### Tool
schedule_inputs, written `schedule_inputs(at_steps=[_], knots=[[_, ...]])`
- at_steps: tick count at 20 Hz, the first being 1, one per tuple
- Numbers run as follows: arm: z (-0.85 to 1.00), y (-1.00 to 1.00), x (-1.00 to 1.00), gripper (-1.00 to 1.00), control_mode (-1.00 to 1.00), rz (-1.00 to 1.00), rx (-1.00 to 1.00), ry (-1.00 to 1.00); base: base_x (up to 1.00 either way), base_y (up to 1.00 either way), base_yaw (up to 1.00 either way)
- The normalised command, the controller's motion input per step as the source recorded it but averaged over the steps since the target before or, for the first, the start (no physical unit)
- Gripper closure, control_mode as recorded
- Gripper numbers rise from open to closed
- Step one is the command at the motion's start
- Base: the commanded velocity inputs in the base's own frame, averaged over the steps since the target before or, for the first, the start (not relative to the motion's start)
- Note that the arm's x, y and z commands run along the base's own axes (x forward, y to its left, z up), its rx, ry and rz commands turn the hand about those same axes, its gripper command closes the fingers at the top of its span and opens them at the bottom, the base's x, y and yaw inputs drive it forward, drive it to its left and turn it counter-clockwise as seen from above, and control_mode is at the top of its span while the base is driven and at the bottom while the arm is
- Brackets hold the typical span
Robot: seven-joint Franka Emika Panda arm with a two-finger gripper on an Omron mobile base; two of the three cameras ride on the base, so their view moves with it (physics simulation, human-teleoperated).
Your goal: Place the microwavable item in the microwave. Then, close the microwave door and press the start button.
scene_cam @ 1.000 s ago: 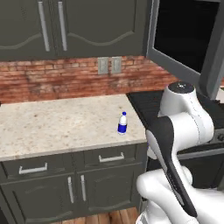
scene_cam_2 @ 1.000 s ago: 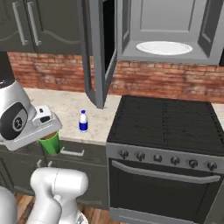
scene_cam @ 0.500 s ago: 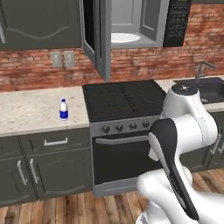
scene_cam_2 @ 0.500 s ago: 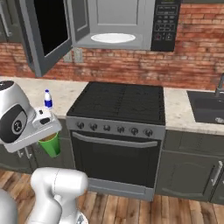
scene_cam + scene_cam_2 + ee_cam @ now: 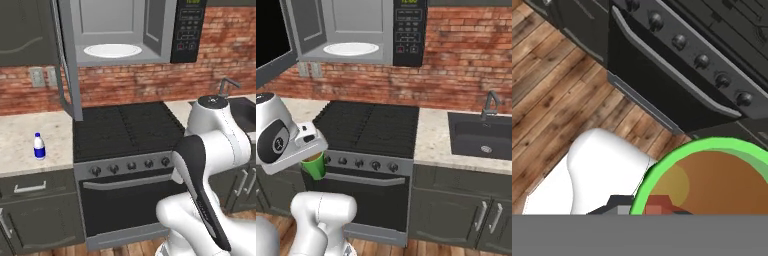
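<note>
The gripper (image 5: 315,159) hangs low in front of the oven, tucked under the white wrist, pinching the green cup (image 5: 314,165) upright; the hand view looks down into its brown contents (image 5: 722,185). Just beyond the cup run the stove knobs (image 5: 702,61) and oven handle (image 5: 662,65). Well above stands the microwave (image 5: 356,30) with its turntable plate (image 5: 351,48) bare and its door (image 5: 67,60) swung open. Since half a second ago the base has driven on, so the stove sits closer and the bottle (image 5: 39,146) lies far off to the side.
</note>
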Motion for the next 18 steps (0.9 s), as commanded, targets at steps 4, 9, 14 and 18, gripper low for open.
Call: schedule_inputs(at_steps=[4, 9, 14, 18], knots=[[0.00, 0.00, 0.00, 1.00, 1.00, 0.00, 0.00, 0.00, 0.66, -0.01, 0.00], [0.00, 0.00, 0.00, 1.00, 1.00, 0.00, 0.00, 0.00, 0.71, 0.00, 0.00], [0.00, 0.00, 0.00, 1.00, 1.00, 0.00, 0.00, 0.00, 0.69, 0.00, 0.00], [0.00, 0.00, 0.00, 1.00, 1.00, 0.00, 0.00, 0.00, 0.35, 0.00, 0.00]])
